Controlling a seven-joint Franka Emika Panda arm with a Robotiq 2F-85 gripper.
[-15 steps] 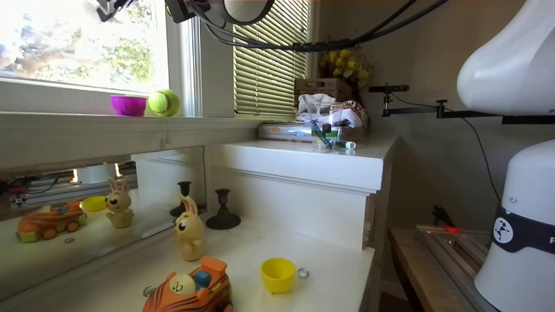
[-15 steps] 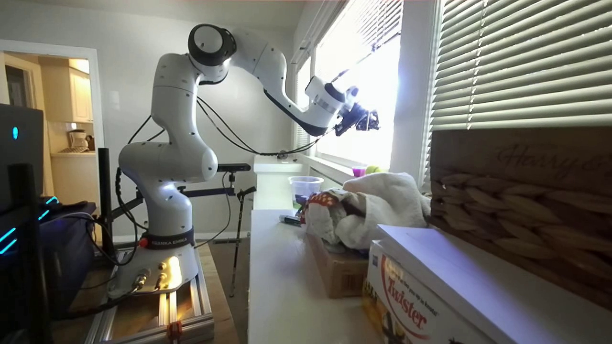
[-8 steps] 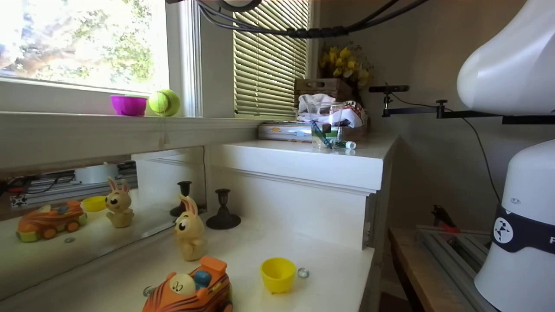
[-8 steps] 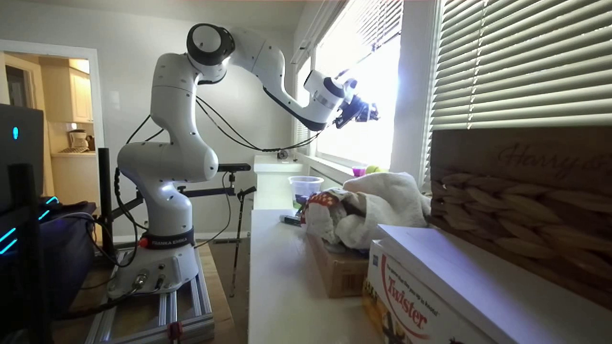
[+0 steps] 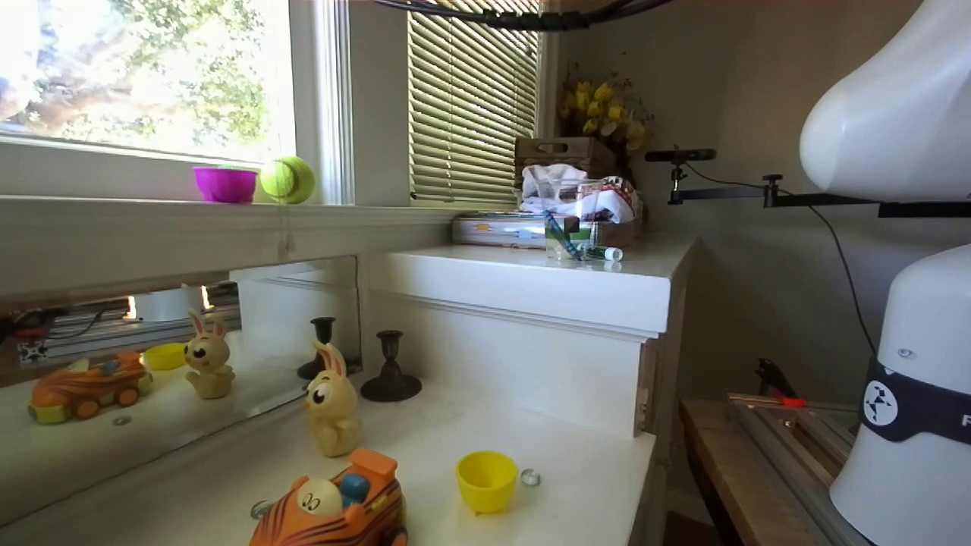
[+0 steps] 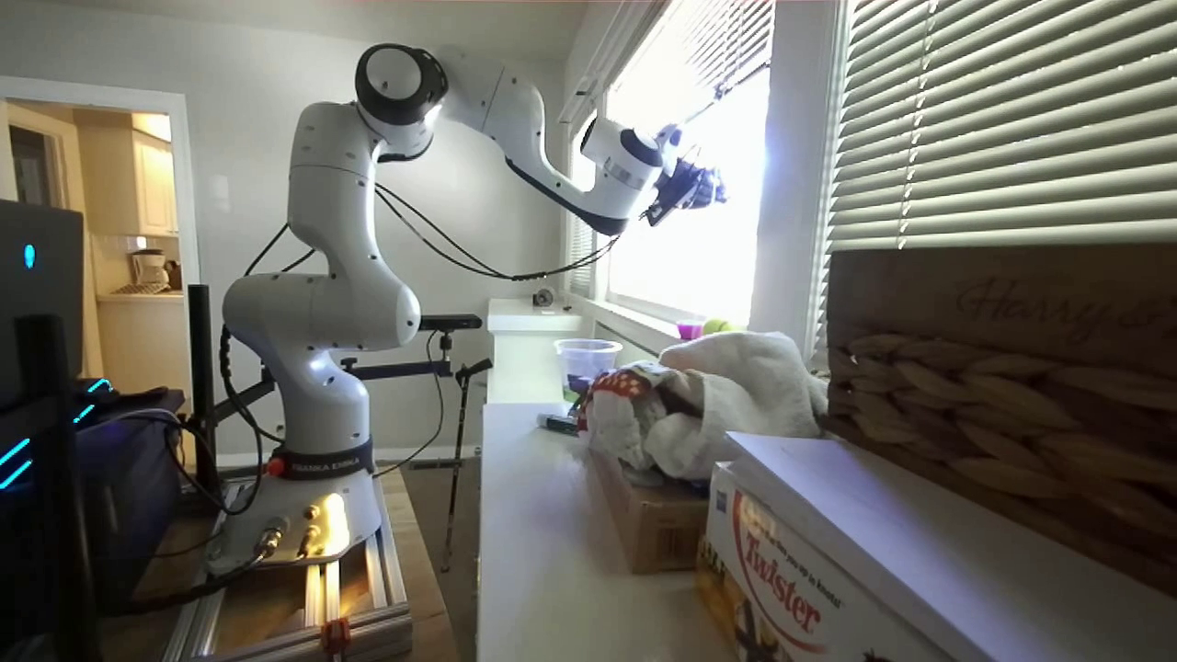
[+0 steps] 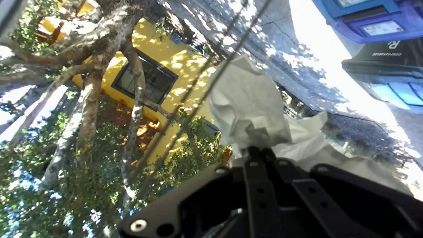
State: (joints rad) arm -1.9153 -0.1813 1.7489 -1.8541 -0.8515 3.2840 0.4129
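In the wrist view my gripper (image 7: 259, 153) is shut on a crumpled white tissue or paper (image 7: 246, 99). A bunched part of it sticks up past the fingertips, and a looser fold trails off to the right behind the linkage. An exterior view has the gripper (image 6: 714, 188) high in front of the bright window, where glare blurs its outline. The tissue is hard to make out there. Below it on the sill sit a magenta cup (image 5: 225, 185) and a tennis ball (image 5: 287, 180).
A yellow cup (image 5: 487, 482), an orange toy car (image 5: 341, 504), a bunny figure (image 5: 332, 409) and a dark candle holder (image 5: 390, 371) stand on the lower white surface. On the higher ledge are a clear tub (image 6: 588, 363), a towel (image 6: 736, 395) and a Twister box (image 6: 782, 579).
The arm has risen, lifting my gripper higher in front of the window. The wrist has left the top of an exterior view, where only cables still show. The grip stays shut.
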